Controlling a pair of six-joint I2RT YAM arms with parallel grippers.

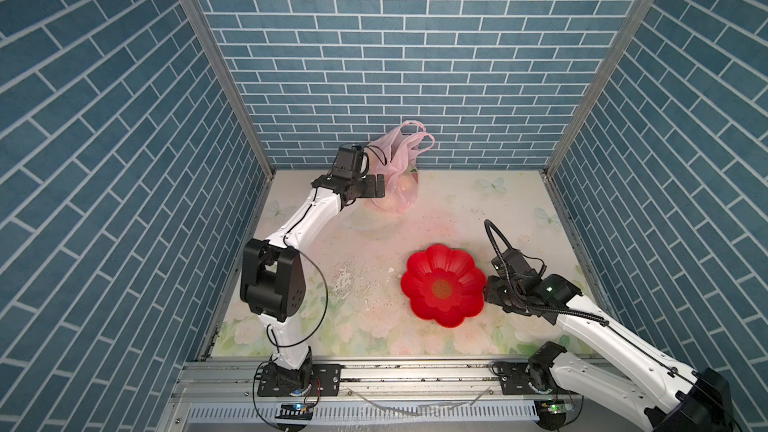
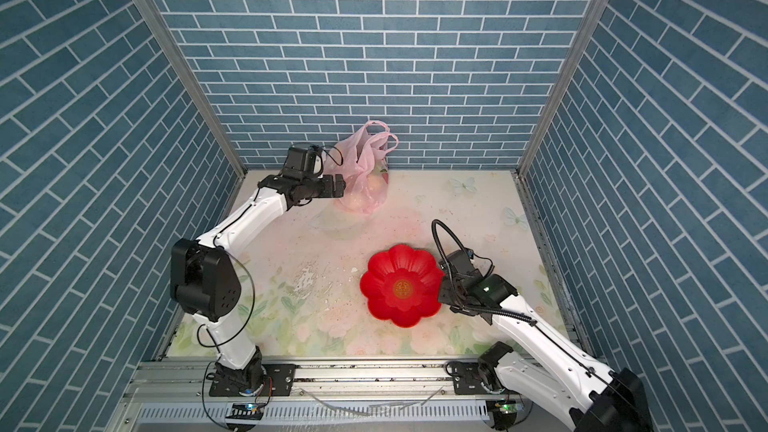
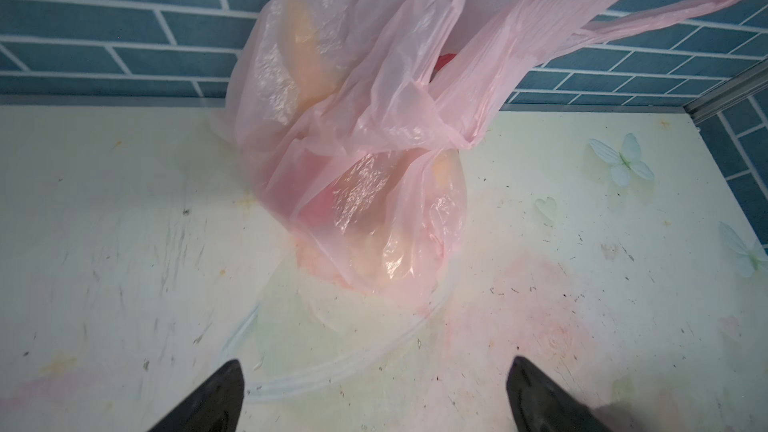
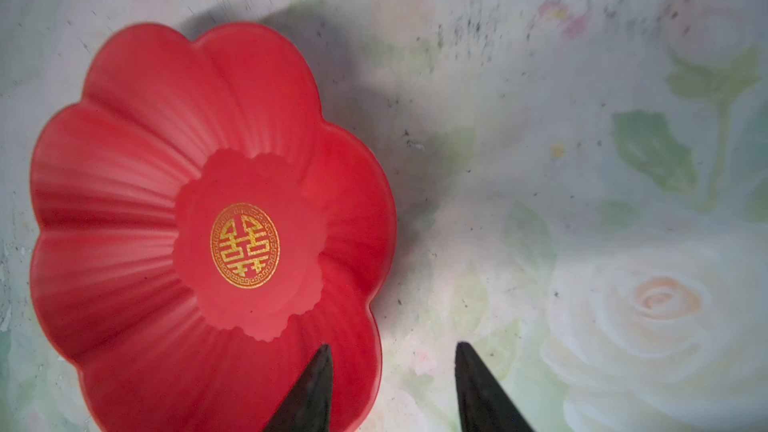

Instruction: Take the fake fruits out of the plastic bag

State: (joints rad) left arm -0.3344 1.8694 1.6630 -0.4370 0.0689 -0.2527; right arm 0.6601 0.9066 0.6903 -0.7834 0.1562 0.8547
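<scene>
Two claws, both empty: left gripper (image 3: 376,363) spread wide, plastic bag (image 3: 361,126) just ahead, fake fruits (image 3: 307,51) seemingly all inside. Pinching thin film may drag everything. Right gripper (image 4: 392,347), half-parted, straddles red dish (image 4: 166,160) rim.

Translucent pink plastic bag (image 1: 398,160), crumpled and upright at the far edge of the table (image 1: 457,201), handles raised, with fake fruits (image 3: 309,51) inside showing as blurred cream, orange and red shapes.

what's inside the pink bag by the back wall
Through the thin bag show fruits: pale cream-orange rounded shapes and a red one. The crumpled film blurs them, so their number and kinds cannot be told, and anything beneath them is covered.
</scene>
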